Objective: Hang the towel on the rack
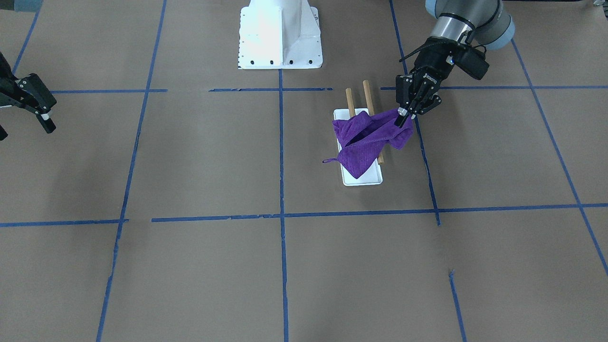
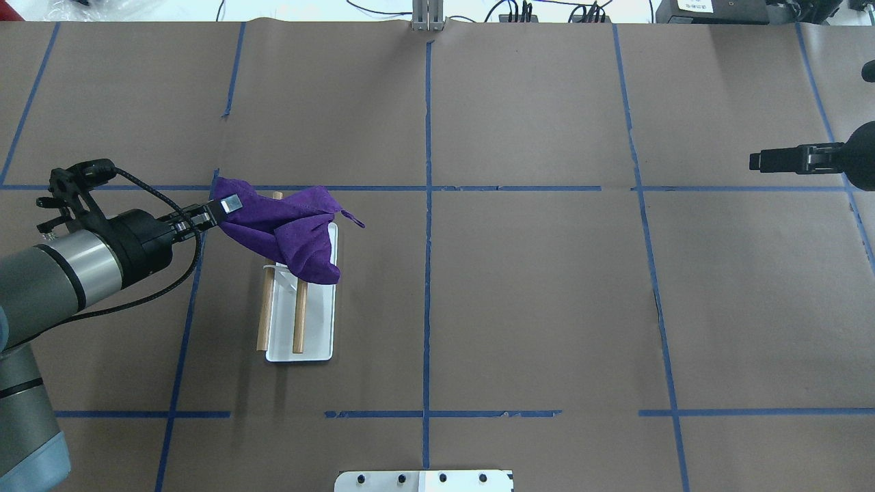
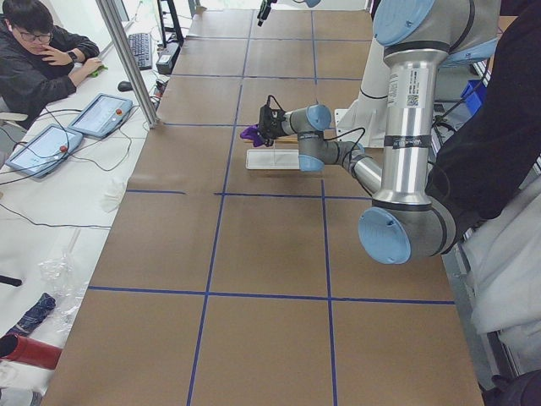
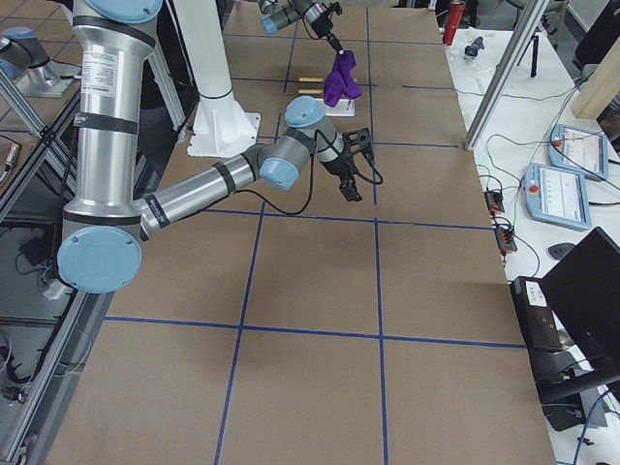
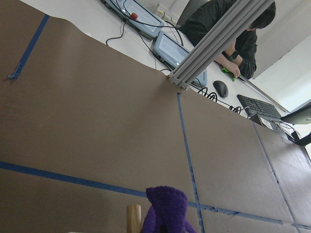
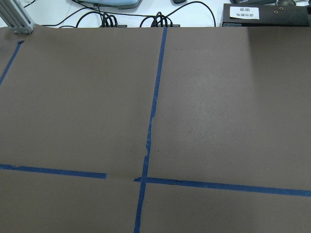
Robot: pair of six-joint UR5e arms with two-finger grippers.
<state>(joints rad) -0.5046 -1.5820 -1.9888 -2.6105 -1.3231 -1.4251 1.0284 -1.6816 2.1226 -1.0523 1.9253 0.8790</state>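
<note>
Presently the left jaws clamp a corner of the purple towel (image 2: pixel 294 232) draped over the rack (image 2: pixel 301 350); the right jaws gape.

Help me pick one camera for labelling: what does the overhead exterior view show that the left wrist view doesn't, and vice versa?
Only overhead: the left gripper shut on a corner of the purple towel, and the white base of the rack. Only the wrist view: an operator and a keyboard. Both: the towel and a wooden rod tip.
</note>
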